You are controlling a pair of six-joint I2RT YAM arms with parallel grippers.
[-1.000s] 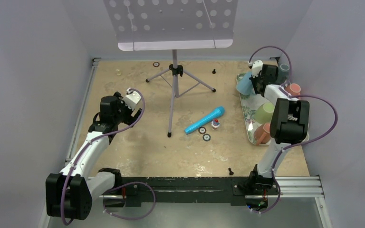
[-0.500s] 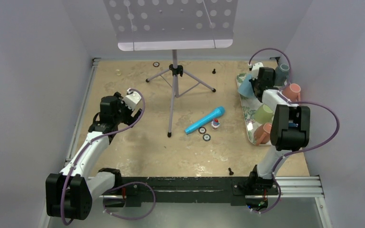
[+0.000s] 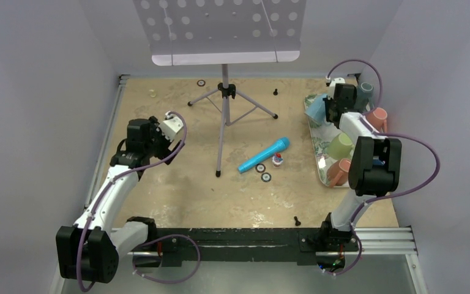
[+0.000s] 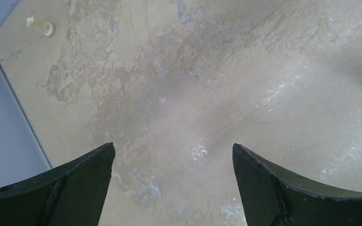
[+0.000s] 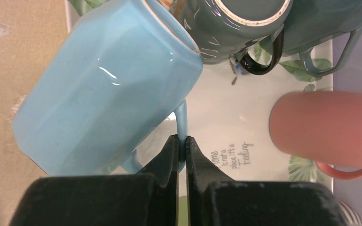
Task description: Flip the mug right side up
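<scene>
two grippers in view, read from left to right. at far left, left gripper [image 3: 172, 127]: fingers [image 4: 75, 188] spread wide, clasping nothing, hanging over the tan table [image 3: 177, 184], a small cream peg [image 4: 42, 28] well off toward the far left corner. toward the middle, a music stand [image 3: 220, 30] on its tripod, then a blue microphone [image 3: 264, 154] lying flat, two small rings [image 3: 261, 168] and a tiny toy [image 3: 277, 160] just beside it. at far right, a patterned tray [image 3: 314, 131] carrying mugs: green mug [image 3: 341, 146], orange mug [image 3: 338, 173] at the near end, pink mug [image 3: 376, 116] by the right rim, grey mug [image 3: 364, 92] at the far corner. over the tray's far left part, the light blue mug [image 3: 314, 108]: tipped on a slant, mouth out toward the table, base close against the grey mug; cannot tell whether resting on the tray or lifted off it. right gripper [image 5: 181, 141]: pinched fully closed on the light blue mug's thin handle, fingers meeting just below the mug's body.
</scene>
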